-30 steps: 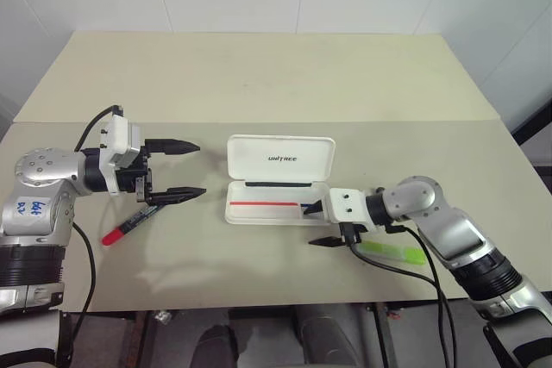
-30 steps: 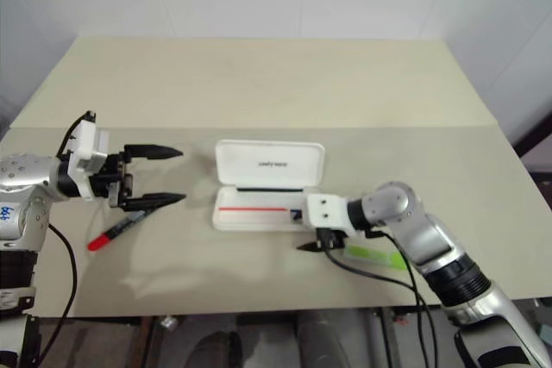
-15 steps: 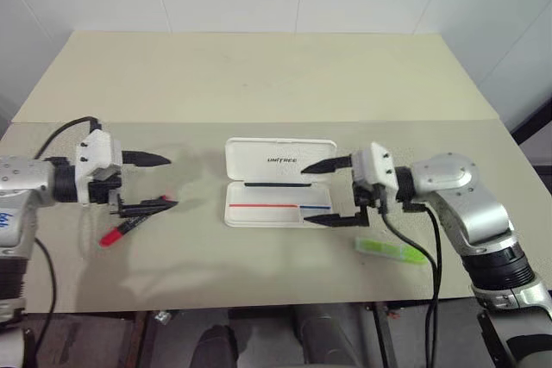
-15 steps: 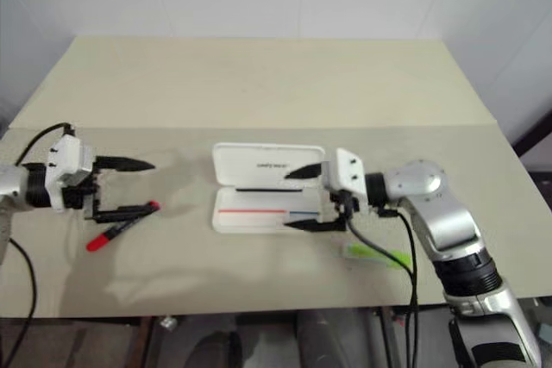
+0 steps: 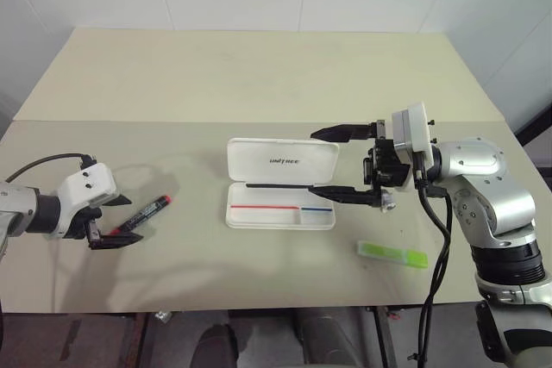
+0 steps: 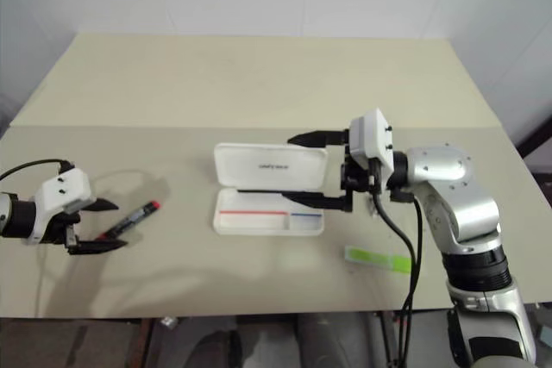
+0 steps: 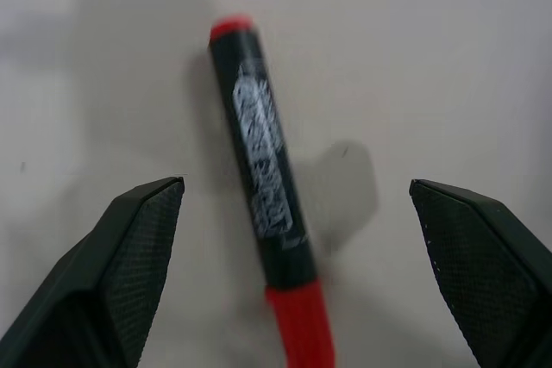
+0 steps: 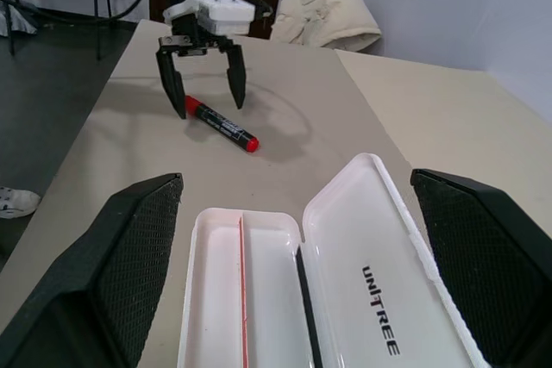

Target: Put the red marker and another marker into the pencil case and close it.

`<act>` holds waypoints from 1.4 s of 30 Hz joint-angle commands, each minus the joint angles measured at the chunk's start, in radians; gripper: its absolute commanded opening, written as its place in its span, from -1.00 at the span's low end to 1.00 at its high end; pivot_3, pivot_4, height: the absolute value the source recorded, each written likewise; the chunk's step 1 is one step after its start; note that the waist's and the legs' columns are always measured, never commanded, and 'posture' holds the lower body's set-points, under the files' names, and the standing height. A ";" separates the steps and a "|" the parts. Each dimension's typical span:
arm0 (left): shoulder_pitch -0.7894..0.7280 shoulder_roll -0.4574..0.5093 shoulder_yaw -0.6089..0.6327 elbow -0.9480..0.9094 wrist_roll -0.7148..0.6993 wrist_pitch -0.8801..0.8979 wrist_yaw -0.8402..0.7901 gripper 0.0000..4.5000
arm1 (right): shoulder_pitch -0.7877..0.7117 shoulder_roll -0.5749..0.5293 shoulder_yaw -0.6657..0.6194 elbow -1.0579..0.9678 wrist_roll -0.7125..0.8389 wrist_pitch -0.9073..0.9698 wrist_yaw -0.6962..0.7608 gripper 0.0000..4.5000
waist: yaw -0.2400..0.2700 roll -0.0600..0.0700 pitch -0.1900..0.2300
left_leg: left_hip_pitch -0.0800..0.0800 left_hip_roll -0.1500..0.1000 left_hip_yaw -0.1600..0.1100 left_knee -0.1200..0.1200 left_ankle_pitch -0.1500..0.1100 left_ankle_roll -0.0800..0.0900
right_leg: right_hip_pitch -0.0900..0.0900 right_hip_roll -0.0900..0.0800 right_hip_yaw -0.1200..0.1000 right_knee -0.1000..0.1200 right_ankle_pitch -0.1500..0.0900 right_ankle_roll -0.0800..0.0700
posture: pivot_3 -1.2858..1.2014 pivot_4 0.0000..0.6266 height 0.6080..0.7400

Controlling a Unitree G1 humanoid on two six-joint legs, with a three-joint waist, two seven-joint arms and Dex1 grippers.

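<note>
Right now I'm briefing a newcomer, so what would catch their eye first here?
The open white pencil case at the middle of the table, empty, with the right gripper open over its right end. At the table's left, the left gripper is open around the red marker; the light-green highlighter lies right of the case.

Red marker (image 7: 274, 213) capped end cut off by left wrist view edge; barrel print blurred, unreadable.

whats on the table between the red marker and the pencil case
Nothing: in the left eye view the stretch of table between the red marker and the open pencil case is bare.
</note>
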 commanded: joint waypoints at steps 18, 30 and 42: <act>-0.065 0.039 -0.133 0.075 0.129 0.002 0.073 -0.74 | 0.017 -0.024 -0.037 -0.088 0.019 0.001 -0.087 1.00 | -0.001 0.001 0.000 | 0.003 0.000 0.000 -0.001 0.003 0.004 | 0.000 0.000 0.000 0.004 -0.003 -0.007 | 0.03 -0.52 1.00; -0.277 -0.046 -0.107 0.047 -0.060 -0.268 -0.159 -0.74 | 0.039 -0.049 -0.054 -0.042 0.010 -0.023 -0.081 1.00 | -0.002 -0.001 0.001 | 0.001 -0.001 0.000 0.000 0.003 0.005 | 0.000 0.000 0.000 0.002 0.001 -0.002 | 0.03 -0.52 1.00; -0.518 -0.295 -0.311 0.090 0.010 -0.287 -0.153 -0.74 | 0.084 -0.062 -0.076 -0.062 -0.006 -0.024 -0.131 1.00 | 0.025 -0.001 0.001 | -0.001 -0.001 -0.001 0.003 0.001 0.005 | 0.001 0.000 -0.001 0.003 0.001 0.005 | 0.03 -0.52 1.00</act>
